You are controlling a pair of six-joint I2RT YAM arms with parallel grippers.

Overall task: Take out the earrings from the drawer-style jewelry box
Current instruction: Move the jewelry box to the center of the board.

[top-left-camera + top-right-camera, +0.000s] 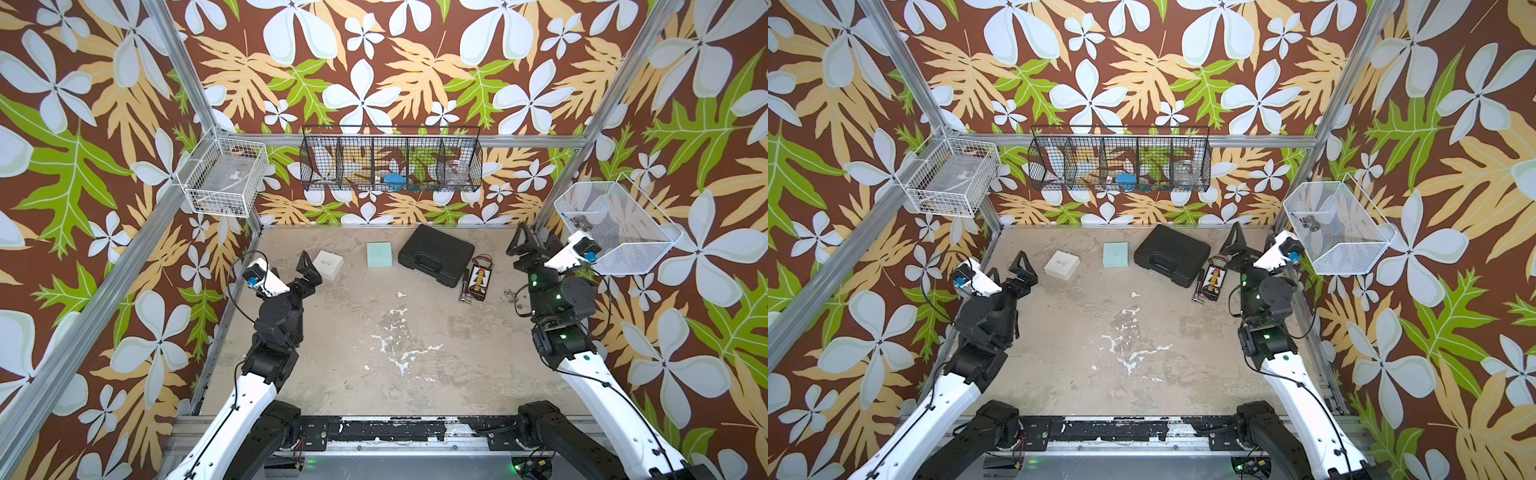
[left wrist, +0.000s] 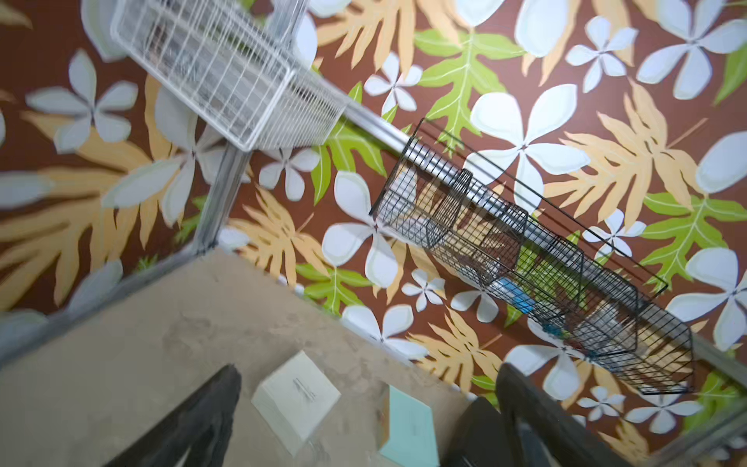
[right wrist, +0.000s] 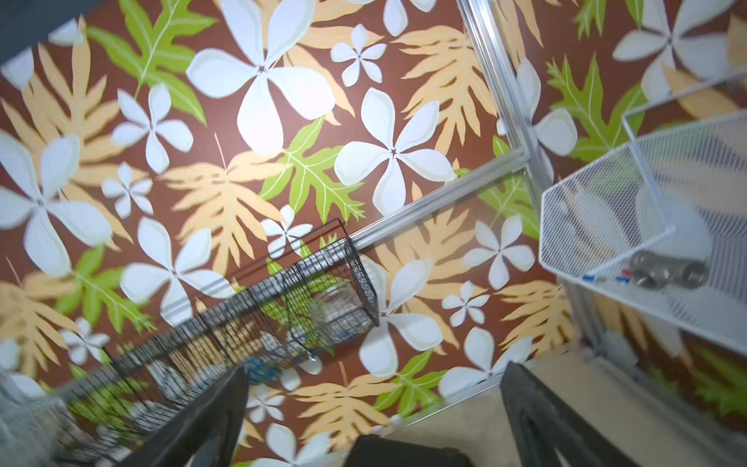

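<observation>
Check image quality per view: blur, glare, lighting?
Both top views: sharp, evenly lit, no glare on the table. Left wrist view: soft overall, white box blurred. Right wrist view: black wire basket smeared, white mesh basket soft.

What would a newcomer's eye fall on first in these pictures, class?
The loud floral wallpaper covering the walls strikes first. Next comes the black wire basket hanging on the back wall, then the black carrying case at the back of the table, beside a teal box and a white box.
</observation>
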